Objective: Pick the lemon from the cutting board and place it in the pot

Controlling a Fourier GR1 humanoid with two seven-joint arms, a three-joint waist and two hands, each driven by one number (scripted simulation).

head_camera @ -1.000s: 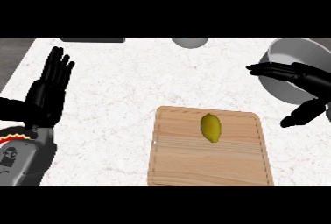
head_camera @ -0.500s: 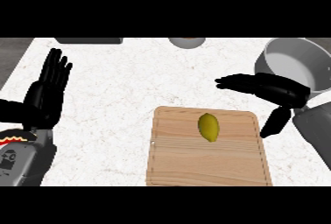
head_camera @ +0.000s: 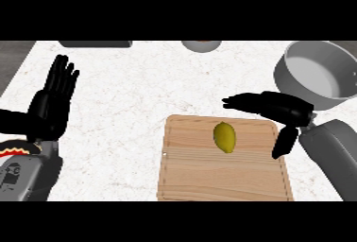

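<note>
The lemon [head_camera: 225, 137], yellow and oval with pointed ends, lies lengthwise on the upper half of the wooden cutting board [head_camera: 209, 179], well inside the board's edges with bare wood all around it. Beyond the board's upper right corner stands the grey pot [head_camera: 293, 71], its mouth unobstructed, with white counter [head_camera: 140, 94] between them. The right hand [head_camera: 275, 108] hovers over the board's upper right corner, fingers spread and released, thumb hanging near the board's right edge, well to the right of the lemon without touching; the left hand [head_camera: 50, 106] rests well left of the board, fingers straight up.
</note>
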